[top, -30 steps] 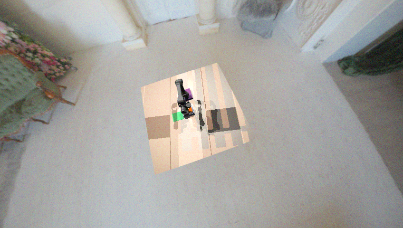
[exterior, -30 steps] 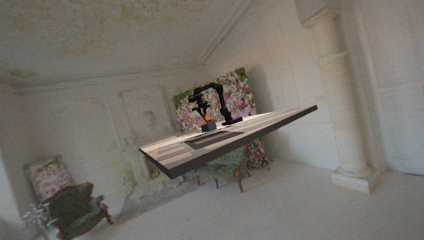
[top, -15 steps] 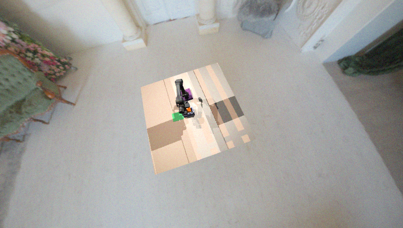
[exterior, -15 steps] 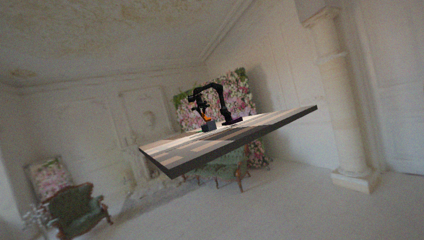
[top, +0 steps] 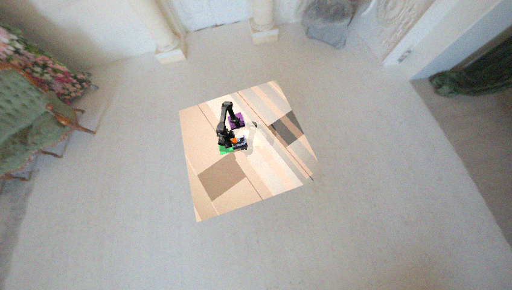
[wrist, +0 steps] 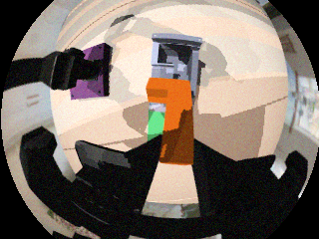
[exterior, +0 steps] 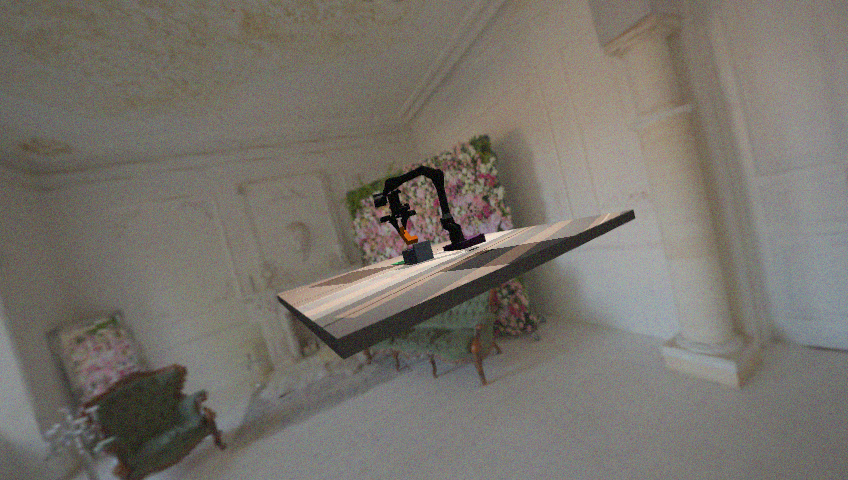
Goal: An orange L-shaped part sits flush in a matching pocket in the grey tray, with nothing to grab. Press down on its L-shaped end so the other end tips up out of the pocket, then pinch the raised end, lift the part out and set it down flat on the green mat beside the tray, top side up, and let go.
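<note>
The orange L-shaped part (top: 233, 140) (exterior: 408, 236) (wrist: 178, 115) is off the tray and in the air, tilted, with its L-shaped end lower and away from the fingers. My gripper (exterior: 404, 229) (wrist: 175, 139) is shut on its other end. The grey tray (top: 246, 144) (exterior: 418, 252) (wrist: 175, 38) stands on the table with its pocket open and partly hidden behind the part in the wrist view. The green mat (top: 226, 150) (wrist: 155, 125) lies beside the tray, partly hidden by the gripper in the top view and by the part in the wrist view.
The arm's purple base plate (top: 235, 121) (exterior: 474, 240) (wrist: 90, 90) stands on the striped table (top: 222, 179) (exterior: 380, 297), a short way from the tray. Dark shadow patches cross the table top.
</note>
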Controlling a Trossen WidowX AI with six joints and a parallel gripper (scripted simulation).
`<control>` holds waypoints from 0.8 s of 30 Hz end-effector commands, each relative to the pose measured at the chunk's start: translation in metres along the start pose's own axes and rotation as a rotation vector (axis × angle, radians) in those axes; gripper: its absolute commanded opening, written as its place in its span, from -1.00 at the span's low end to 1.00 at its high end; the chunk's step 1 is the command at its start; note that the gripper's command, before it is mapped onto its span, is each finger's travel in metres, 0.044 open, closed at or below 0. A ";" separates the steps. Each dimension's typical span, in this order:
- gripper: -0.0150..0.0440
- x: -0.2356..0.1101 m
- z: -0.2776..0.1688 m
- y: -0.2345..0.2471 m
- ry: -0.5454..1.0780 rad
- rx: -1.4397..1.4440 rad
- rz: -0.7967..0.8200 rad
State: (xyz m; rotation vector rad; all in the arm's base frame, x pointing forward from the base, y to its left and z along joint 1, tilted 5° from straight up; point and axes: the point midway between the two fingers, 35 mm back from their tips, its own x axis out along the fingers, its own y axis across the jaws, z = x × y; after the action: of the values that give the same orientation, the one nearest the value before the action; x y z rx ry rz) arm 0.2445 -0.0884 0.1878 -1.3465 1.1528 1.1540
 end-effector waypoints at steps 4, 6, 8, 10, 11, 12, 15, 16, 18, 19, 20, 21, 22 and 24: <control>-0.49 0.002 -0.024 0.001 -0.005 -0.003 0.003; -0.49 0.002 -0.033 0.002 -0.004 -0.004 0.003; -0.49 0.002 -0.042 0.002 -0.003 -0.004 0.003; -0.49 0.002 -0.051 0.003 -0.002 -0.004 0.003; -0.49 0.002 -0.056 0.004 -0.002 -0.004 0.003; -0.49 0.002 -0.060 0.004 -0.002 -0.004 0.003; -0.49 0.002 -0.074 0.005 0.000 -0.004 0.003; -0.49 0.002 -0.079 0.005 0.000 -0.004 0.003; -0.49 0.002 -0.088 0.006 0.001 -0.004 0.003; -0.49 0.002 -0.091 0.006 0.001 -0.004 0.003; -0.49 0.002 -0.092 0.006 0.001 -0.004 0.003; -0.49 0.002 -0.092 0.006 0.001 -0.004 0.003; -0.49 0.002 -0.092 0.006 0.001 -0.004 0.003; -0.49 0.003 -0.092 0.006 0.001 -0.004 0.003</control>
State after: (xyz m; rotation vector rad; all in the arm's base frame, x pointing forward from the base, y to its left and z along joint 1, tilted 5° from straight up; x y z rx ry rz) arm 0.2427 -0.1801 0.1927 -1.3522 1.1625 1.1459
